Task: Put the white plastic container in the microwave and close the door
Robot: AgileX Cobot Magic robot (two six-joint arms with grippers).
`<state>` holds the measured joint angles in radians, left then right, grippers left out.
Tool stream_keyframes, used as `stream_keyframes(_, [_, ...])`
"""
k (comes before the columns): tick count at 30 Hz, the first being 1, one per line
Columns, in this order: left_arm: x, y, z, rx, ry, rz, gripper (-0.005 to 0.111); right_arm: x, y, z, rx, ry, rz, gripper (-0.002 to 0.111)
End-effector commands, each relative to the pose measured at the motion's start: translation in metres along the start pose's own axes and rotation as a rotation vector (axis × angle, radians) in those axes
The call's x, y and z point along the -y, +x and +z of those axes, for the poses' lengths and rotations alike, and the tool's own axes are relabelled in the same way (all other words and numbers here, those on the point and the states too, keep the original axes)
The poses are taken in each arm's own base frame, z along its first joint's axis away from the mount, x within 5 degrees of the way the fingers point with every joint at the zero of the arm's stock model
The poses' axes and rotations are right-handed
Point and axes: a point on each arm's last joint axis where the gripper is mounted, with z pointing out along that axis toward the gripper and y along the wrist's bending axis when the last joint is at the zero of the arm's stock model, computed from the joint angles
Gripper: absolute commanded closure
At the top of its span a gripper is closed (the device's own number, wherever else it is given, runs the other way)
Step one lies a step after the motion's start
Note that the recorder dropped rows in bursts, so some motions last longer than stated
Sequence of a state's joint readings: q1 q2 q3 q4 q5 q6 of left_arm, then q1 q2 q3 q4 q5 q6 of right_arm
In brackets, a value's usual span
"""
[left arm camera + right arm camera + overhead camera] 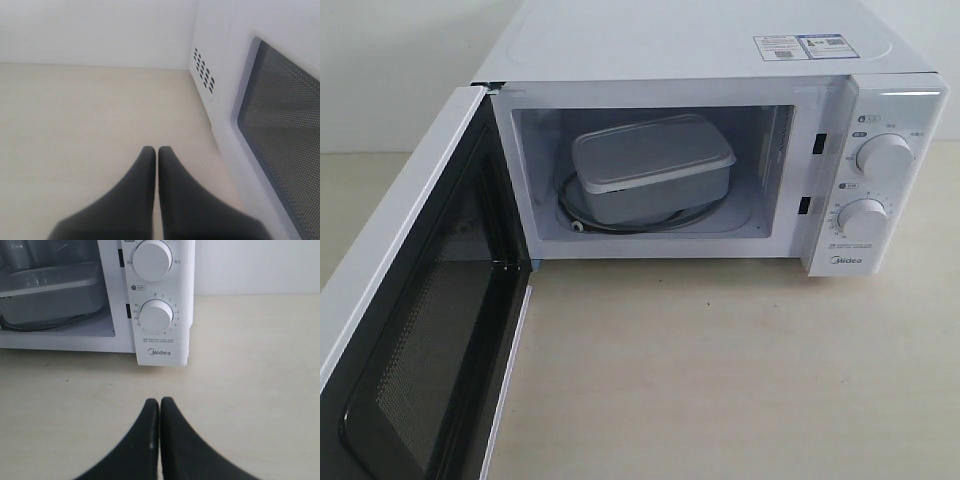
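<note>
I am holding my left jaws pressed together, the two black fingers (140, 200) meeting at their tips with nothing between them. They are hovering over the pale bench (75, 125), touching neither it nor anything else. Just beside these jaws, the outer face of the door (235, 165) is standing swung wide open, its dark perforated window (285, 130) running alongside them. Ahead of them, past the door's hinge edge, a patch of small vent holes (203, 70) is showing on the microwave's white side wall.

I am carrying my right jaws closed in the same way, fingers (145, 440) tip to tip and gripping nothing, above the bench. Straight ahead of them the microwave (160, 300) is presenting its control panel: the upper knob (152, 260), the lower knob (156, 317) and the Midea logo (160, 353) beneath.

Ahead of the right jaws and off toward my left arm's side, the white plastic container (650, 165) is sitting inside the open cavity, well apart from both sets of jaws. It is resting on the glass turntable (620, 228), lid on, turned slightly askew to the cavity walls. Two stickers (800, 46) are lying on the microwave's top. In the exterior view neither of my arms is showing.
</note>
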<state>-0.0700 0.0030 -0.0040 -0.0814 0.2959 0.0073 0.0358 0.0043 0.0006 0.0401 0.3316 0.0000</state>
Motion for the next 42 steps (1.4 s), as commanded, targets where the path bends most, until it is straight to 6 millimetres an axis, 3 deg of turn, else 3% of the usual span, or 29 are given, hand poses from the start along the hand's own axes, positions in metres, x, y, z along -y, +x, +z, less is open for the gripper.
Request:
stream_keyframes(1, [0.000,0.001,0.000,0.001,0.001,-0.008,0.102,0.000,-0.001,0.000,0.010,0.003,0.007,0.108])
stream_keyframes(11, [0.000,0.001,0.000,0.001,0.001,-0.008,0.102,0.000,-0.001,0.000,0.014,0.003,0.007,0.108])
stream_keyframes(15, [0.000,-0.007,0.000,0.086,0.000,-0.008,0.102,0.000,-0.001,0.000,0.014,0.003,0.007,0.108])
stream_keyframes(20, [-0.001,-0.040,-0.010,0.473,-0.003,-0.016,0.102,0.000,-0.001,0.000,0.014,0.003,0.007,0.108])
stream_keyframes(26, [0.004,-0.094,-0.039,0.644,0.002,0.018,0.102,0.000,-0.001,0.000,0.014,0.003,0.007,0.108])
stream_keyframes(29, [0.008,-0.124,-0.041,0.506,0.003,0.050,0.102,0.000,-0.001,0.000,0.014,0.003,0.007,0.108])
stream_keyframes(32, [0.011,-0.148,-0.028,0.275,0.011,0.053,0.102,0.000,-0.001,0.000,0.014,0.003,0.007,0.108])
stream_keyframes(36, [0.013,-0.158,0.000,-0.006,0.021,0.041,0.102,0.000,-0.001,0.000,0.014,0.003,0.007,0.108])
stream_keyframes(42, [0.012,-0.164,0.036,-0.047,0.013,0.026,0.102,0.000,-0.001,0.000,0.014,0.003,0.007,0.108])
